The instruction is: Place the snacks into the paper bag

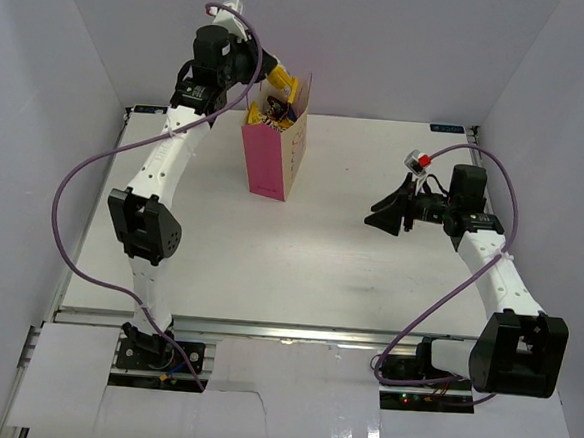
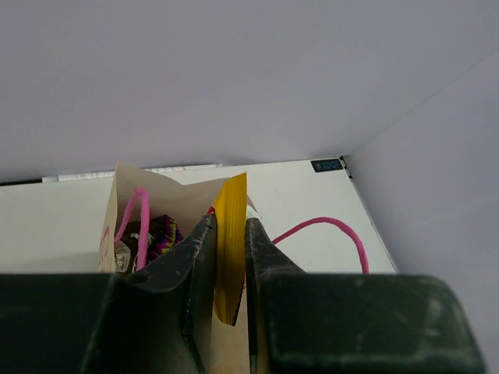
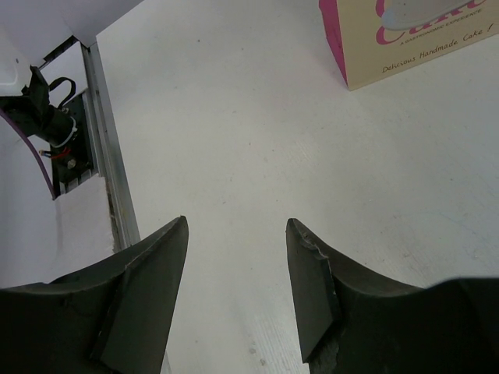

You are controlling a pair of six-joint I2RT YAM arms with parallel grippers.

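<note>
The pink paper bag [image 1: 270, 160] stands upright at the table's back centre, with snacks showing in its open top. My left gripper [image 1: 273, 85] hangs above the bag's mouth, shut on a yellow pack [image 1: 285, 86]. In the left wrist view the yellow pack [image 2: 231, 241] sits pinched between the two fingers of my left gripper [image 2: 229, 234], over the bag's cream edge [image 2: 136, 181]. A dark purple pack [image 2: 158, 234] lies inside the bag, beside a pink cord handle [image 2: 143, 222]. My right gripper [image 1: 385, 213] is open and empty, high over the table to the right of the bag.
White walls close in the back and both sides. A second pink handle [image 2: 331, 226] loops out to the right of the bag. The bag's lower corner [image 3: 405, 35] shows far ahead of my right gripper [image 3: 236, 230]. A rail and cables [image 3: 58, 132] lie at its left.
</note>
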